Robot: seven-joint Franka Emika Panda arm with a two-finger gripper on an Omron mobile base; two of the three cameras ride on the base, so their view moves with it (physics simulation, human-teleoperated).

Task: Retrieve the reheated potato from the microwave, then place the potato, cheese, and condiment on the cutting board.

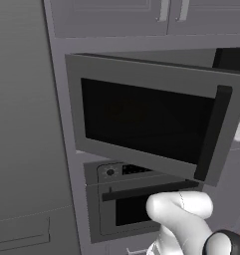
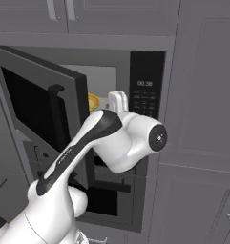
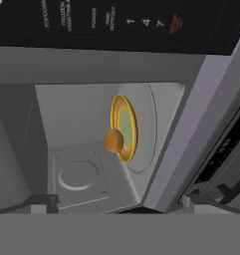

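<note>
Standing open: the microwave [image 2: 111, 95], a grey built-in box, its dark-glass door [image 1: 146, 119] swung out to the left and its black keypad strip [image 2: 146, 90] on the right. Inside, a pale grey cavity; in the hand view, which is rolled on its side, a round turntable [image 3: 144, 127] carries a yellow plate with an orange rim [image 3: 124, 127]. On that plate rests the potato [image 3: 113, 141], a small roundish tan-brown lump touching the plate's face near its rim. From the right base view a sliver of the same plate shows past the door's edge. The gripper [image 3: 119, 208] is poised at the mouth of the cavity, its jaws spread wide and holding nothing. Below the microwave: an oven [image 1: 126, 204] with a dark handle bar, door closed. Above: grey cabinet doors [image 2: 59, 14], closed.
</note>
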